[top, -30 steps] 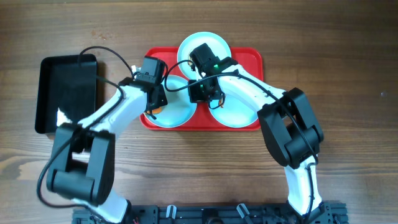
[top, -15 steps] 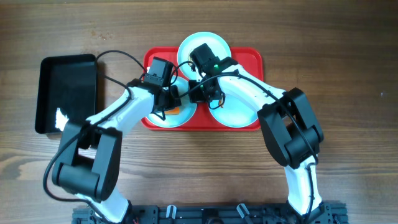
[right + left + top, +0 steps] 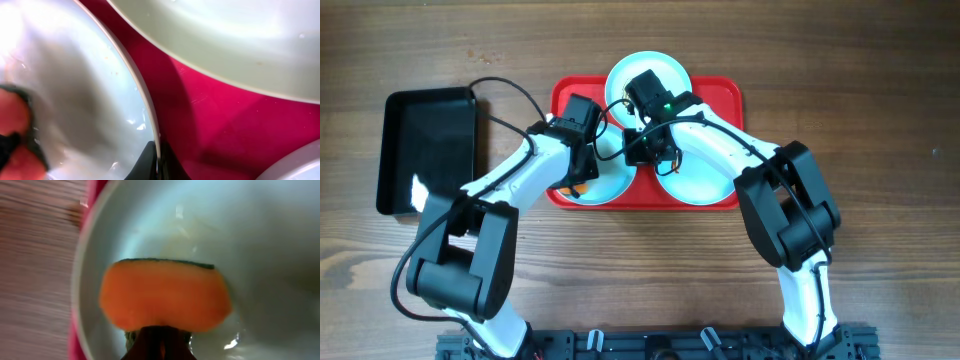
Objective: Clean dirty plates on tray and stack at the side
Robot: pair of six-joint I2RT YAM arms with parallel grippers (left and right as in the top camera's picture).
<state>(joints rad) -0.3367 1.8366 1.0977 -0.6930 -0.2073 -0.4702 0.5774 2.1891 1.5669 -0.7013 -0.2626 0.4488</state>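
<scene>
- Wooden table [image 3: 840, 60]: carries all the items. Both arms reach in from the near edge towards its centre.
- Tray [image 3: 728, 92]: red, rectangular, with a low rim. It lies at the centre of the table and holds all three plates.
- Black bin [image 3: 425, 150]: glossy and rectangular. It stands left of the tray and apart from it.
- Rear plate [image 3: 645, 64]: lies at the far edge of the tray and overhangs the rim. The right arm's wrist partly covers it.
- Right plate [image 3: 700, 185]: lies in the near right part of the tray, under the right arm's forearm.
- Left plate [image 3: 610, 185]: lies in the near left part of the tray, close beside the right plate. Both grippers work on it.
- Left gripper [image 3: 159, 342]: the fingers are closed on the near edge of a sponge, which they hold flat against the inside of the left plate, near its left rim.
- Right gripper [image 3: 154, 160]: the fingers are pinched together on the right rim of the left plate, one on each side of the rim. Bare red tray shows just beyond them.
- Sponge [image 3: 165, 297]: orange, with a dark green scouring layer along its far edge. The wrist view is blurred.
</scene>
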